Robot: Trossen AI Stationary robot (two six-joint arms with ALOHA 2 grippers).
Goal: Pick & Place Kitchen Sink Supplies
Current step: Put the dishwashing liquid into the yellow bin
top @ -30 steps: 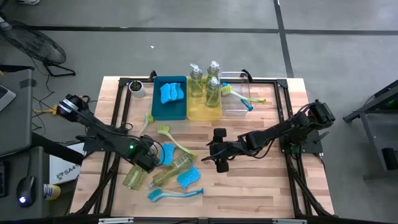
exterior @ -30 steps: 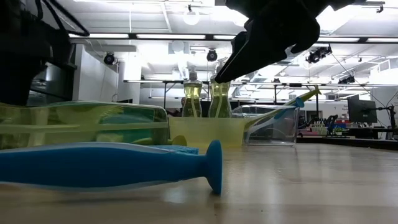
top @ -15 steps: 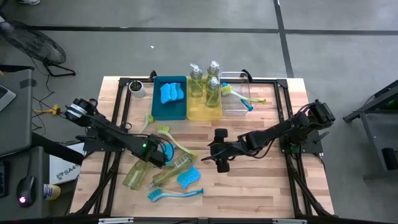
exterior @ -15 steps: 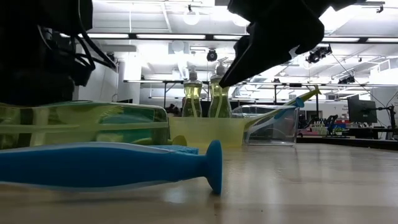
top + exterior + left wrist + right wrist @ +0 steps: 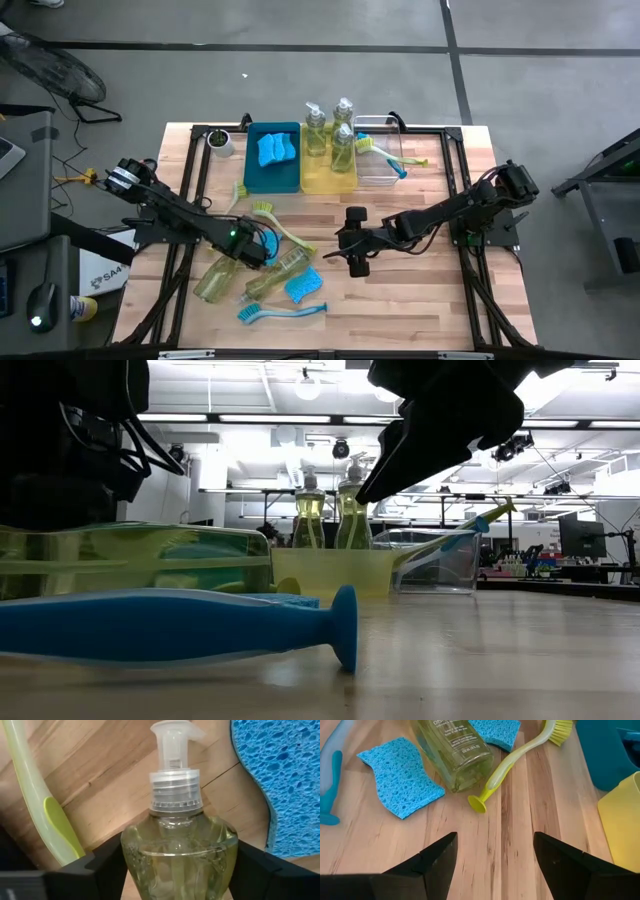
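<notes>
Two clear soap bottles lie on their sides near the table's front: one (image 5: 214, 281) with its pump end under my left gripper (image 5: 248, 254), the other (image 5: 276, 271) beside it. In the left wrist view my left gripper (image 5: 177, 865) is closing on the first bottle (image 5: 176, 855). Two blue sponges (image 5: 268, 245) (image 5: 303, 285), a blue brush (image 5: 282, 311) and a yellow-green brush (image 5: 282, 228) lie flat around them. My right gripper (image 5: 353, 256) (image 5: 495, 842) hangs open above bare wood, right of the pile. My left gripper is closing on the left bottle at its shoulders (image 5: 131, 851), just below the pump collar, one finger (image 5: 102, 867) on each side. The fingers come from above and lie across the bottle. Its body still lies on the table, pump pointing toward the sponge.
At the far edge stand a blue bin (image 5: 272, 172) with sponges, a yellow bin (image 5: 328, 180) with upright bottles, and a clear bin (image 5: 378, 172) with brushes. A small white cup (image 5: 219, 140) sits left of them. Bare wood lies between the bins and the pile.
My left gripper has moved toward the table's right, over the left bottle's pump end, then stayed there. That bottle's body has swung slightly on the table. My right arm has kept still.
</notes>
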